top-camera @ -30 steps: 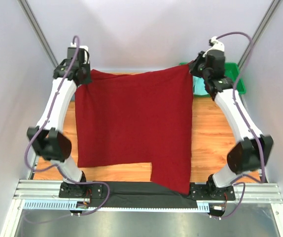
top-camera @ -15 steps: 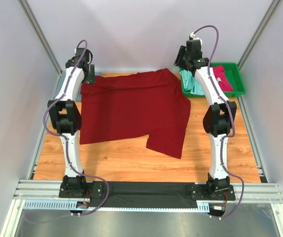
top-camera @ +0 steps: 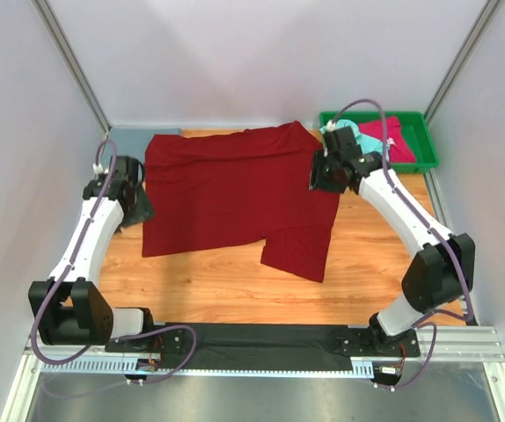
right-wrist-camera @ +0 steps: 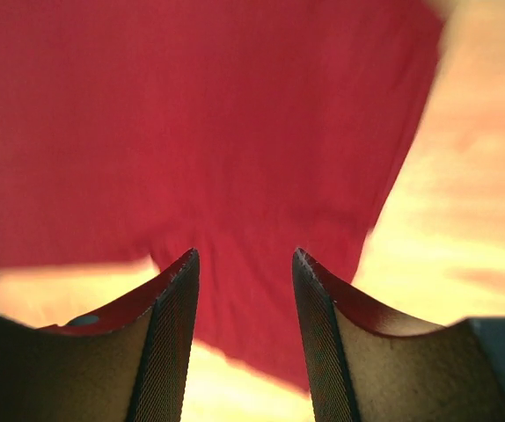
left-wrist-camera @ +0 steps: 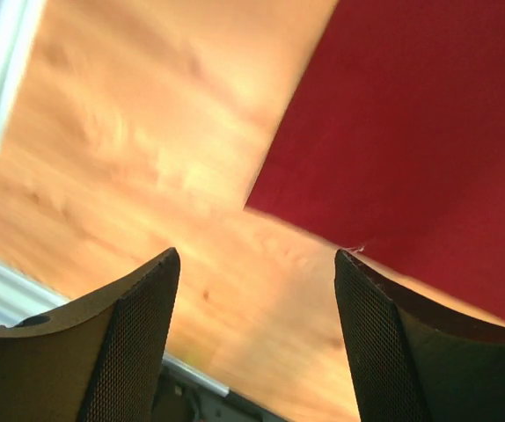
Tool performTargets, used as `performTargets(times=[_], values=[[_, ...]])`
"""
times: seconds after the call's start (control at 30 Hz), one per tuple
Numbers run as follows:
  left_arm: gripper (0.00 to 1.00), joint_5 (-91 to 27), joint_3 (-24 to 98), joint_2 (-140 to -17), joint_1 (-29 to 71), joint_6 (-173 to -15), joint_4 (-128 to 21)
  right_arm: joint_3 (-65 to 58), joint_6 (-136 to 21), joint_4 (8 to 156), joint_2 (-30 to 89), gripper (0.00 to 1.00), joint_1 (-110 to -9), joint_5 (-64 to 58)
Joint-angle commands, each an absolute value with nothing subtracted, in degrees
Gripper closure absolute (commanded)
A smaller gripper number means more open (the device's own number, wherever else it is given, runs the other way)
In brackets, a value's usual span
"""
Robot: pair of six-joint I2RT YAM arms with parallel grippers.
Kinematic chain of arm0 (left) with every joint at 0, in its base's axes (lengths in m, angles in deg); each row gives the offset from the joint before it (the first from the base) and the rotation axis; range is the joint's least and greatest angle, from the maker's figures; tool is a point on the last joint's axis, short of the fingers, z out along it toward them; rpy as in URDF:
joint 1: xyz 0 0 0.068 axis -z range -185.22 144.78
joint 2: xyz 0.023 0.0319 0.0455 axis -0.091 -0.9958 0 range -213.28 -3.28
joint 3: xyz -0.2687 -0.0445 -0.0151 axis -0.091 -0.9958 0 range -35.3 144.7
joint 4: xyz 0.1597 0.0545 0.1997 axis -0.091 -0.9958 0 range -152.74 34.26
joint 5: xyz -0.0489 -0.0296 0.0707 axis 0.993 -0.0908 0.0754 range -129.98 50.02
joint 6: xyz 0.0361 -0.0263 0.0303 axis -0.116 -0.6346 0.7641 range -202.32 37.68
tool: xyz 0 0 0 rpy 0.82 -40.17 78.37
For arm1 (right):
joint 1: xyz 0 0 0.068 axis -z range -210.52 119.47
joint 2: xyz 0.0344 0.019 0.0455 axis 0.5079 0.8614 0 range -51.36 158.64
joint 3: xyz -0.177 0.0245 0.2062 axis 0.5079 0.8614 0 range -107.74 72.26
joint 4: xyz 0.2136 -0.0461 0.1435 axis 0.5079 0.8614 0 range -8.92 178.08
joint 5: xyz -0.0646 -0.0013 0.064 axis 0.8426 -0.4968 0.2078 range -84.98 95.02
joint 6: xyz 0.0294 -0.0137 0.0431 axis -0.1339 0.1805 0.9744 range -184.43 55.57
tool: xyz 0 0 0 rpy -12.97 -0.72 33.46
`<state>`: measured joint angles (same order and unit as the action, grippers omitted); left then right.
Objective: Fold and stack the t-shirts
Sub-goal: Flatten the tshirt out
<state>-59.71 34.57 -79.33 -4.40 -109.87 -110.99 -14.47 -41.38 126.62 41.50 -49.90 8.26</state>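
Far left, the slate grey-blue t-shirt (top-camera: 134,139) lies flat. Left gripper (left-wrist-camera: 257,264) hangs wide and empty by the dark red t-shirt (top-camera: 235,193) (spread across the wooden table (top-camera: 367,264)). Right gripper (right-wrist-camera: 242,264), half apart and empty, hovers over its right side. Far right, the green tray (top-camera: 424,154) holds the mint green t-shirt (top-camera: 371,143) and the pinkish-red t-shirt (top-camera: 389,132).
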Motion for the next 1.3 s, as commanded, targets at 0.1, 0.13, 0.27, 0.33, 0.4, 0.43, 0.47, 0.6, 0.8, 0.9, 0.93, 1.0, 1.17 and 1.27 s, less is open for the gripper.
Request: performTargets(times=[0.1, 0.13, 0.27, 0.33, 0.4, 0.43, 0.47, 0.6, 0.8, 0.9, 0.93, 1.0, 1.17, 1.27], values=[[0.25, -56.33, 20.26, -75.36, -10.31, -122.83, -111.47, 0.52, -40.53, 127.32, 29.96, 0.51, -56.62, 5.90], [0.26, -55.72, 17.55, -74.65, -12.67, -123.88, -110.77, 2.20, -40.09, 126.79, 28.12, 0.51, -56.89, 3.81], [0.40, -48.44, 11.56, -72.98, -17.96, -125.21, -104.90, 9.32, -39.47, 125.82, 21.61, 0.51, -57.24, 1.15], [0.44, -45.97, 9.54, -73.33, -18.84, -124.78, -102.25, 10.56, -40.00, 126.43, 20.37, 0.51, -57.24, 1.24], [0.44, -44.03, 8.65, -73.94, -19.11, -124.86, -99.26, 12.23, -40.53, 126.70, 18.96, 0.51, -57.24, 1.68], [0.43, -43.59, 8.30, -74.12, -19.11, -124.86, -98.38, 12.67, -40.53, 126.70, 18.52, 0.51, -57.24, 1.68], [0.41, -42.37, 7.95, -74.12, -19.20, -124.95, -96.54, 13.20, -40.53, 126.79, 17.73, 0.51, -57.24, 1.42], [0.34, -41.83, 6.28, -75.00, -19.55, -125.48, -94.07, 15.66, -39.65, 125.65, 16.06, 0.52, -57.24, 1.33], [0.41, -41.30, 6.01, -78.68, -21.21, -125.48, -90.82, 16.36, -38.86, 125.47, 15.71, 0.52, -57.33, 2.03], [0.49, -40.33, 6.71, -81.32, -21.66, -125.65, -89.58, 17.07, -37.98, 125.20, 15.35, 0.52, -57.24, 2.38], [0.49, -39.11, 6.89, -81.76, -21.83, -125.83, -89.84, 17.50, -37.63, 125.20, 15.27, 0.52, -57.24, 2.38], [0.48, -39.45, 7.06, -82.64, -21.83, -126.44, -90.55, 18.03, -37.01, 124.77, 14.74, 0.52, -57.33, 2.56], [0.46, -42.09, 7.15, -84.13, -22.01, -127.14, -92.30, 18.65, -35.87, 124.06, 15.09, 0.53, -57.24, 2.56], [0.48, -42.70, 7.94, -86.42, -22.71, -126.62, -91.87, 18.91, -34.99, 124.15, 15.53, 0.53, -57.25, 2.73]])
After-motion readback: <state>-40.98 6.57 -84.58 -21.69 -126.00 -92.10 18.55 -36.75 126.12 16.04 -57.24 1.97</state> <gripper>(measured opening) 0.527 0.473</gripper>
